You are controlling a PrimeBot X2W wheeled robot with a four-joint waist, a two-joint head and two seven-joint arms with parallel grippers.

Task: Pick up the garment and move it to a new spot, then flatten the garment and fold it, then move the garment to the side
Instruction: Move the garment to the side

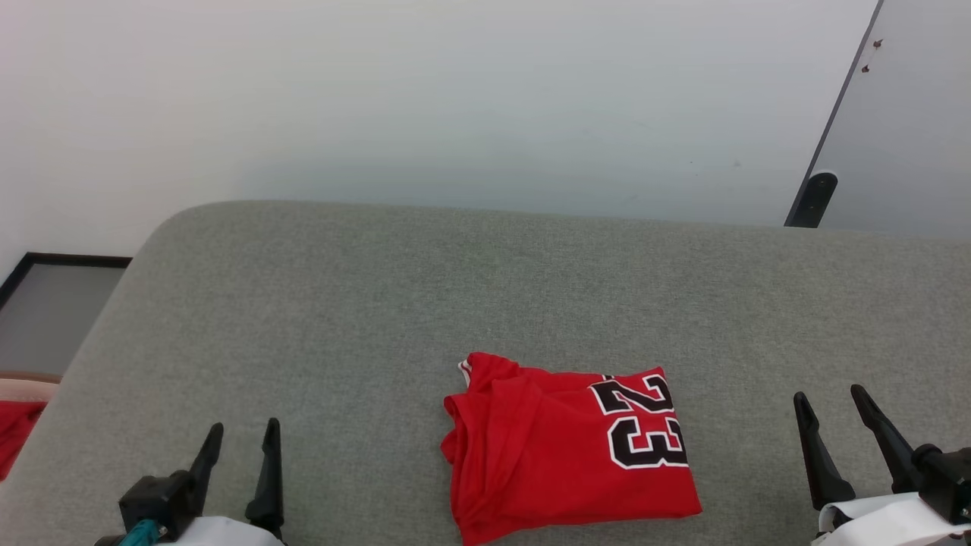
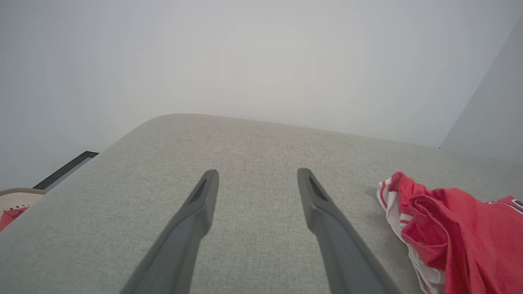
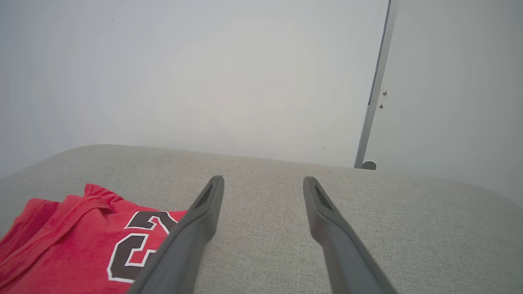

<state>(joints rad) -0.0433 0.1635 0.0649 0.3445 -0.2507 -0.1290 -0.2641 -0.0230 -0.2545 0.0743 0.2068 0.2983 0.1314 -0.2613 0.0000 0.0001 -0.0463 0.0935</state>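
Note:
The garment [image 1: 561,447], a red shirt with a black white-outlined "23", lies folded into a rough rectangle near the front middle of the grey fabric surface [image 1: 379,303]. White striped trim shows at its upper left corner. My left gripper [image 1: 244,436] stands open at the lower left, well apart from the garment, nothing between its fingers. My right gripper [image 1: 828,402] stands open at the lower right, also apart from it. In the left wrist view the garment [image 2: 457,228] lies right of the open left gripper [image 2: 257,175]. In the right wrist view the garment [image 3: 69,241] lies left of the open right gripper [image 3: 263,181].
The grey surface has a rounded far left corner, and a pale wall [image 1: 455,98] stands behind it. A dark-framed panel [image 1: 834,129] leans at the far right. At the left edge, below the surface, sits something red [image 1: 15,432].

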